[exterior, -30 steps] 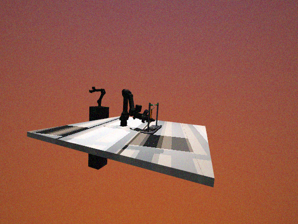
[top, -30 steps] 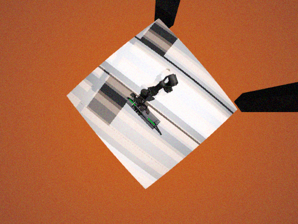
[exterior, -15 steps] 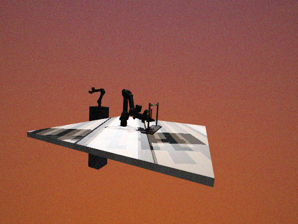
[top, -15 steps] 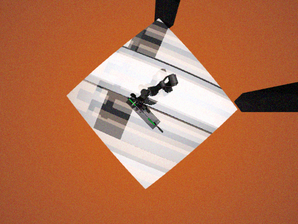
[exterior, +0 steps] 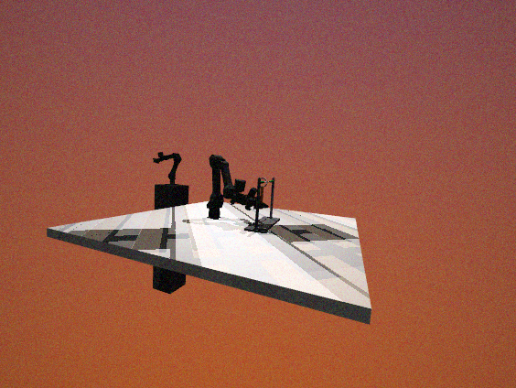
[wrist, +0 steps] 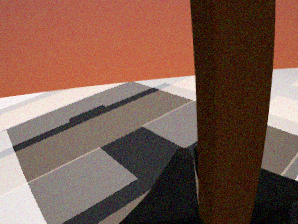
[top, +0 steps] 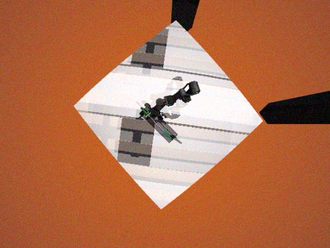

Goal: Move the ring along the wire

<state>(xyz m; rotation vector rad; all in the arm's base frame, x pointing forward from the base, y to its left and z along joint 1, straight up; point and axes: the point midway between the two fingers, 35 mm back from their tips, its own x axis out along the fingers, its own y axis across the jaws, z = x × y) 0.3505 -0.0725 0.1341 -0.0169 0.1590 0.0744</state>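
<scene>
The orange handle [wrist: 232,100] [exterior: 262,191] stands upright, large and dark in the wrist view. My gripper [wrist: 190,157] [exterior: 263,205] is shut on it, with dark fingers on both sides. The pale ring [exterior: 264,182] is at the top of the handle, around the wire near the nearer post [exterior: 257,206] in the exterior view. In the top view it is by the inner end of the upper-left green part [top: 144,111]. The other green part [top: 167,134] is at the lower right, by the far post [exterior: 273,199]. The ring's exact clearance from the wire is too small to tell.
The dark base plate [exterior: 274,222] joins both posts below the wire. The thin grey wire runs between the green parts. The patterned table [top: 205,117] [exterior: 220,252] has dark bands and shadows. A second small arm [exterior: 174,165] stands on a black pedestal [exterior: 171,196] behind the table.
</scene>
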